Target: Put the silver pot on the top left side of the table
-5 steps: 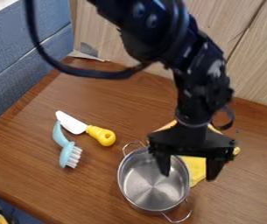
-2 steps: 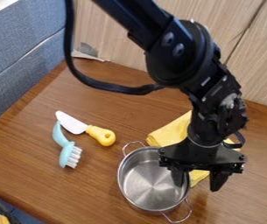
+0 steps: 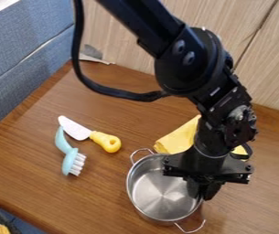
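Note:
The silver pot (image 3: 161, 189) stands upright on the wooden table near its front, with one wire handle at its upper left and the other at its lower right. Over the pot's right side hangs my gripper (image 3: 201, 194), one finger inside the pot and the other outside. Its fingers have come together on the pot's right wall.
A yellow cloth (image 3: 179, 138) lies behind the pot, partly under the arm. Left of the pot are a toy knife with a yellow handle (image 3: 106, 141) and a light blue brush (image 3: 72, 160). A blue padded wall (image 3: 25, 55) borders the table's left edge.
The gripper has moved right and down to the pot's right rim, and its fingers have closed on the wall. The pot has shifted slightly to the right.

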Robot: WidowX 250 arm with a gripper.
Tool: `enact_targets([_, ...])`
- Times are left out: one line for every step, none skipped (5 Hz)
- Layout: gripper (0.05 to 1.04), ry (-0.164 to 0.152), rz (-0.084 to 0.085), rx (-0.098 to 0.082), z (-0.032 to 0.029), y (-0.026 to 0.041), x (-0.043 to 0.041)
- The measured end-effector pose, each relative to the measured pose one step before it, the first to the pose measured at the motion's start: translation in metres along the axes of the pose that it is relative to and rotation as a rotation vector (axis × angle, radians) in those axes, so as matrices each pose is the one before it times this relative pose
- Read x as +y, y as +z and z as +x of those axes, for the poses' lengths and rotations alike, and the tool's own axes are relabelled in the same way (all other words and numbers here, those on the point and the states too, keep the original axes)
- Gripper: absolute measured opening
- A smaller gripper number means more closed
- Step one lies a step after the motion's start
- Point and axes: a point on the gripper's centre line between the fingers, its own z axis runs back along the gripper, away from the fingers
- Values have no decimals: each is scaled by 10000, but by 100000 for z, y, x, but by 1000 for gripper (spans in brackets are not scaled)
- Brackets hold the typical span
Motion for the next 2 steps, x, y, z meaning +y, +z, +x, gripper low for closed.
enact_targets([81,33,32,6,-56,-41,98])
enact_targets([80,-182,-6,62,-144,142,2])
